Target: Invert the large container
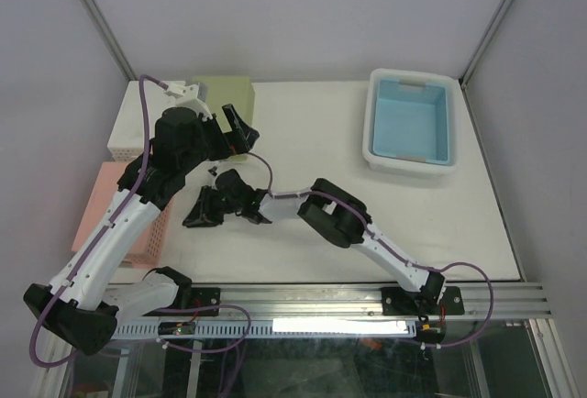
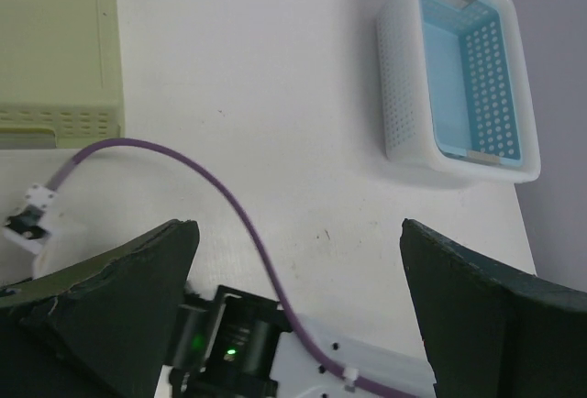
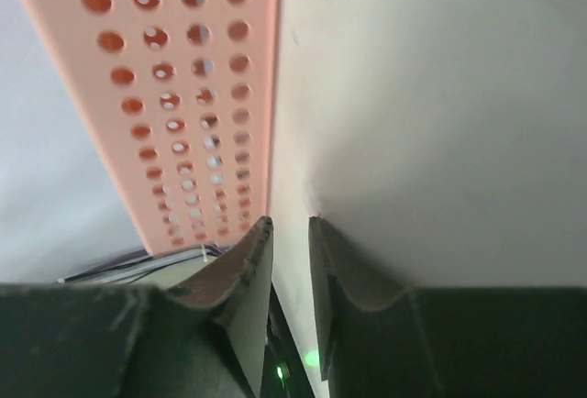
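Note:
A white basket with a light-blue inside (image 1: 410,121) stands open side up at the back right; it also shows in the left wrist view (image 2: 459,68). A pink perforated basket (image 1: 99,198) lies at the left edge, bottom up, partly under my left arm. My left gripper (image 1: 240,132) hangs open and empty above the table's back left, jaws wide apart in its wrist view (image 2: 298,233). My right gripper (image 1: 196,215) reaches left, low by the pink basket's side (image 3: 174,77). Its jaws (image 3: 291,224) are almost together with nothing between them.
A pale green container (image 1: 225,91) stands at the back left, also in the left wrist view (image 2: 55,40). A white perforated bin (image 1: 122,141) sits at the far left edge. A purple cable (image 2: 229,196) crosses below the left gripper. Grey walls enclose the table.

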Tool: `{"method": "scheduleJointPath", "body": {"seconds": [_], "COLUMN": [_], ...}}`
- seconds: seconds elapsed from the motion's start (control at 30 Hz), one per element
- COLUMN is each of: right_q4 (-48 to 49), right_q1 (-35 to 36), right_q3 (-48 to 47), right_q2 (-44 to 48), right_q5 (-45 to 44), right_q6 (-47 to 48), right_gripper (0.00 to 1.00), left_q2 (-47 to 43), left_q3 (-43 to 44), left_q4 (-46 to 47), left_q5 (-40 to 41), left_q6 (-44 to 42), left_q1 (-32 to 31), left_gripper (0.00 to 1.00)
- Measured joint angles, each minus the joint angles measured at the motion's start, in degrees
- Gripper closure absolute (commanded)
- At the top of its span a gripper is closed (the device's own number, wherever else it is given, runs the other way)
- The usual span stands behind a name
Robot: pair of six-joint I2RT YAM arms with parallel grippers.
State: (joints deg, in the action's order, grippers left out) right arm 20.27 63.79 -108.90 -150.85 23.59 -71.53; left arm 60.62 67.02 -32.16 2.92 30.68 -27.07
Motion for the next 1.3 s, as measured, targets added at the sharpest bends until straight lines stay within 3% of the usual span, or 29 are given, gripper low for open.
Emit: {"method": "scheduleJointPath", "body": {"seconds": [0.2, 0.33, 0.5, 0.7, 0.8, 0.93, 1.3], "right_q4": [1.64, -2.93, -16.79, -30.12, -35.21, -40.35, -49.46], "right_q1": [-5.68, -11.67, -19.23, -32.41, -41.22, -50.12, -54.29], "right_q3": [28.72, 40.65, 49.18, 49.66, 47.12, 40.06, 24.81], "right_q2": [22.03, 37.77, 58.45, 75.08, 77.02, 71.49, 49.33], "right_q5": [-0.96, -4.2, -15.96, -27.15, -30.08, -30.23, -28.7], "right_q6": [6.73, 12.61, 23.78, 34.03, 37.79, 41.48, 48.0], "right_gripper": [0.62, 0.58, 0.48, 0.43, 0.43, 0.43, 0.56], "left_q2": [0.0, 0.02, 1.27, 5.68, 8.44, 11.74, 13.73], "left_q3": [0.35, 1.53, 1.7, -2.43, -4.9, -7.43, -12.94], "left_q4": [0.0, 0.2, 1.68, 6.58, 8.35, 9.84, 11.47], "left_q5": [-0.02, 0.04, -0.31, -3.91, -5.14, -6.51, -8.15], "left_q6": [0.0, -0.04, -0.02, 0.7, 1.4, 1.77, 1.75], "left_q1": [0.0, 0.0, 0.0, -0.17, -1.53, -4.7, -8.24], "left_gripper": [0.01, 0.01, 0.01, 0.01, 0.01, 0.01, 0.01]}}
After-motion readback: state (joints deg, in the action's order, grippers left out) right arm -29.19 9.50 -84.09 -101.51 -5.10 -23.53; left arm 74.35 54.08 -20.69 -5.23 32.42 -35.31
